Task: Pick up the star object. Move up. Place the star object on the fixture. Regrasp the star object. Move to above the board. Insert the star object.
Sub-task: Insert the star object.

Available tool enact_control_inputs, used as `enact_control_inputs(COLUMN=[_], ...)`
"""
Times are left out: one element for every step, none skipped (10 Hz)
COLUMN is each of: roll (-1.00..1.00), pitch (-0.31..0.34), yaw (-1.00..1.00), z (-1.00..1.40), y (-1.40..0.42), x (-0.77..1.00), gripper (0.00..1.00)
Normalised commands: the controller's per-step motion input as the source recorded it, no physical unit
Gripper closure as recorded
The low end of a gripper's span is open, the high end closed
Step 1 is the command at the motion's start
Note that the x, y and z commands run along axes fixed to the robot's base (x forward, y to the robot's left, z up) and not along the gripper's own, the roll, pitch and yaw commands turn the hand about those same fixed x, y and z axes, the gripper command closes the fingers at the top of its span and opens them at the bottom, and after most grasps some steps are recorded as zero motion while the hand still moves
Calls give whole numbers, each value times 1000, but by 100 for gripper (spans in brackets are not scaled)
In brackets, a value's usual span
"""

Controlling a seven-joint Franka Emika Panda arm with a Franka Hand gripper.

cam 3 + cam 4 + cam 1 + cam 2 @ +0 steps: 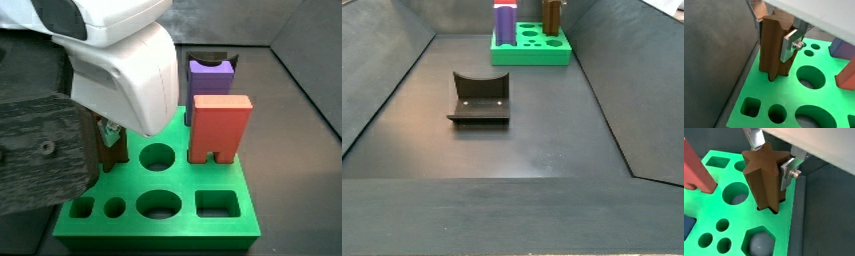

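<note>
The gripper point(774, 165) is hanging over the green board point(707, 220) at the last step of the task, and its silver fingers point(789, 169) are closed on the star object point(765, 175), which is standing upright between them. In both wrist views the lower end of the star object point(773, 45) is sitting right at the star-shaped hole near one edge of the board point(757, 97); it appears to be just entering, though how deep it is going cannot be told. Judging from this, picking up, resting on the fixture, regrasping and travelling to the board are done, and what is remaining is pushing the piece fully down and letting go.

In a side view the arm's white housing is filling the upper left of the frame and hiding the gripper, while the board point(160, 225) is lying at the lower centre with the purple block point(210, 78) and the salmon-red block point(218, 125) standing on it at right centre. In the far side view the board point(531, 52) is sitting small at the top centre, with the star object point(553, 14) upright above it.

Counting: one star object, one board, one purple block, one salmon-red block, one gripper. One dark bracket on a base plate point(480, 98) is sitting alone on the floor, left of centre, well apart from the board.
</note>
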Motion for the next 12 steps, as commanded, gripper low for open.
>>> enact_control_inputs(roll=[-109,-3,0,0,0,-30,0,0,73,84,56,36], pitch=[-73,-20,0,0,-13,-46,-60,0,-103,-66,-47,-23], yaw=[-283,-309,0,-391,-423,-626,-260,0,-111,-54,0,11], z=[-160,0,0,-151,-111,-329,-94,-49,-914,-1000,-1000,-1000], y=[-91,-11,-37,-40,-14,-57,0,-46,0,0,94,166], x=[9,0,9,226,54,166,0,0,3,0,0,-3], gripper=[100,100,100,100,100,100,100,100,100,100,100,100])
